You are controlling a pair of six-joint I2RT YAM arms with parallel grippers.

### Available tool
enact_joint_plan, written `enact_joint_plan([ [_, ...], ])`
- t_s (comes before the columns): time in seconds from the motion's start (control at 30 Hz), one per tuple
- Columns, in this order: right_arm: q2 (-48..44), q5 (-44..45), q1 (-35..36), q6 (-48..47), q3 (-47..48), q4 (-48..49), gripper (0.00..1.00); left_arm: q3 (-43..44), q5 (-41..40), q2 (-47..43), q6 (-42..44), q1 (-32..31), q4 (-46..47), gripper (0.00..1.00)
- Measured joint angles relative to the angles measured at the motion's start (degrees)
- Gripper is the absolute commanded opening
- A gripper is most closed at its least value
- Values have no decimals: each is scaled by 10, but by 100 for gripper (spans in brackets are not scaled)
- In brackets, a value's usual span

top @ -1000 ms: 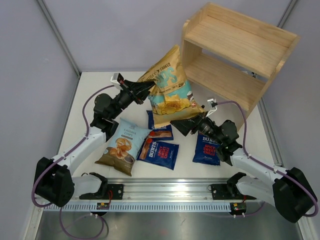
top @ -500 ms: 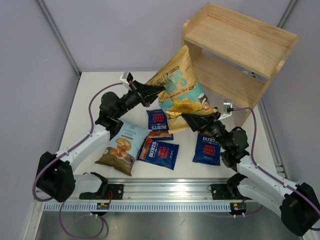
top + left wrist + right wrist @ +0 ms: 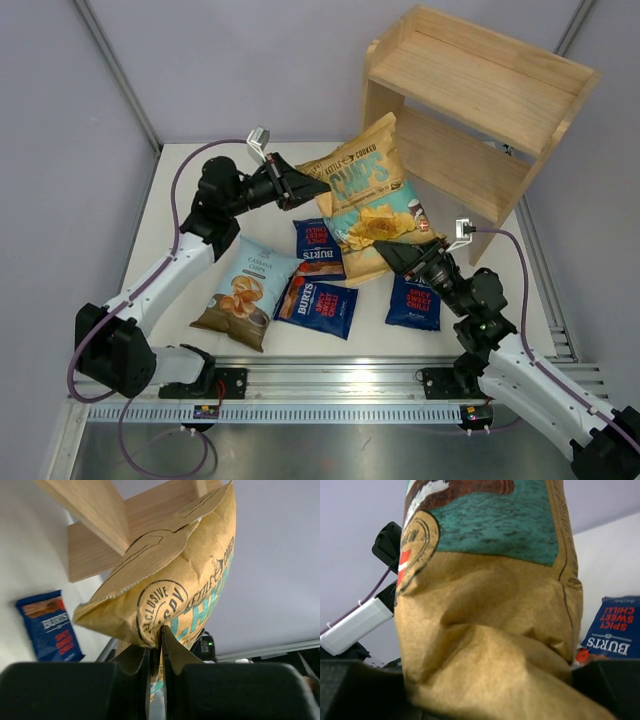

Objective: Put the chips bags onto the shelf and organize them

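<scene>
The tan-yellow bag [image 3: 368, 195] hangs above the tabletop [image 3: 180, 190] in the middle of the overhead frame. Its top corner is near the front left post of the shelf [image 3: 470, 95], which stands at upper right. The left jaws are clenched on the bag's crimped left edge, as the left wrist view shows plainly. The right jaws grasp its lower right corner, though the bag hides their tips in the right wrist view. The light blue Cassava bag [image 3: 245, 293] and three dark blue Burts bags [image 3: 318, 305] lie flat on the tabletop, not yet shelved. The step in hand looks like carrying the first bag to the shelf. The next move probably calls for the left jaws to let go and the right arm alone to swing the bag toward the upper right, past the side panel, and stand it on a tier before releasing.
</scene>
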Motion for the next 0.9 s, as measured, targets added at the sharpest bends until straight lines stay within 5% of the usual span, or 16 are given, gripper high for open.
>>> enact_joint_plan([
  [0.1,-31,19,1,36,-14,-32,20,17,-7,-3,52,31,-54,10],
  [0.27,-81,92,1,91,-46,-90,19,52,-74,-24,126,146,-123,33],
  [0.43,-83,165,0,112,-43,-129,18,75,-113,-61,189,154,-187,44],
  [0.67,-36,278,0,132,-13,-147,16,70,-136,-116,250,152,-263,79],
  [0.73,-12,314,0,132,2,-143,16,63,-144,-135,266,152,-285,99],
  [0.9,58,385,-5,127,48,-117,16,54,-169,-189,299,151,-352,99],
])
